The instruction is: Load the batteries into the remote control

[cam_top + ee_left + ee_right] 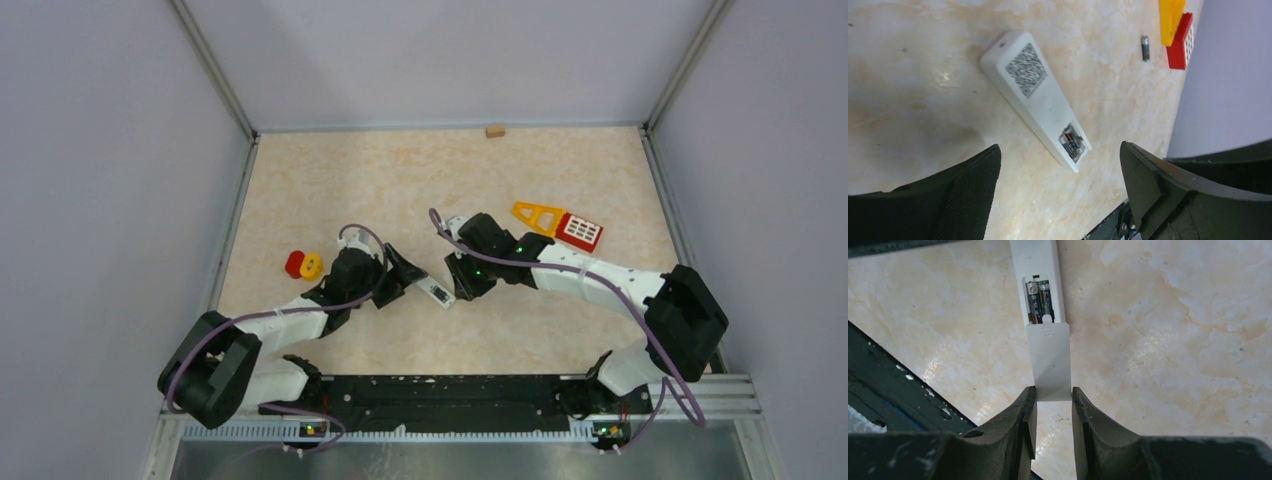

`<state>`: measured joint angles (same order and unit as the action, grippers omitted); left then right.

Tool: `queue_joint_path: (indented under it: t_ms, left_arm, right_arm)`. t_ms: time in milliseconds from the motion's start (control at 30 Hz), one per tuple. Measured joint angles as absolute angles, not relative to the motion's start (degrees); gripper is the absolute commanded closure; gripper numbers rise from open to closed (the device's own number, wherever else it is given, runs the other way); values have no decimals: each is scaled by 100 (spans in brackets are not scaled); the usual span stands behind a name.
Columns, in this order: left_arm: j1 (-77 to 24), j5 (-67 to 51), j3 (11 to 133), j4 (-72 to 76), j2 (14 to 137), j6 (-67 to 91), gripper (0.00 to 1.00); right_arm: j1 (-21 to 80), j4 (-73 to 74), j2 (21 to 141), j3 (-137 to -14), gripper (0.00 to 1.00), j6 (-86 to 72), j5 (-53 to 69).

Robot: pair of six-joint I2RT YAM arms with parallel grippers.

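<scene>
While R hand (1053, 392) pinches cover (1049, 355) edges, L hand (1059, 146) wide

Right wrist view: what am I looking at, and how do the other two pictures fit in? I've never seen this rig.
Two robot arms share a table. The top picture looks down on both; the other two come from a camera on each wrist. The right end effector pinches a white battery cover at the remote control's open compartment, where two batteries sit. The left end effector is open, facing the remote. What looks like a loose battery lies near toy blocks.
</scene>
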<state>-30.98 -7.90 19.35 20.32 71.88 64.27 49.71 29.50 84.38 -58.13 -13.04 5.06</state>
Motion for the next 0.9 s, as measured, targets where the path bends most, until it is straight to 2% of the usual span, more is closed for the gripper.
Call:
queue_joint_path:
  t_ms: [133,300,400,567,900]
  left_arm:
    - [-3061,-1345,2032,1859,6838,6007,18]
    - [-2985,-1920,2147,2038,6587,5765,35]
    - [-2967,-2314,2226,2250,6694,5734,42]
    - [-2967,-2877,2279,2637,7122,5846,49]
    - [-2967,-3334,2287,3057,7426,6101,70]
  right_arm:
    - [4989,2928,8440,-5819,71,-1122,617]
    - [5057,2895,8488,-5872,71,-1011,751]
    - [5129,2853,8503,-5927,71,-1002,832]
    - [5172,2773,8503,-5940,71,-1009,958]
    - [5192,2613,8514,-5940,71,-1020,1090]
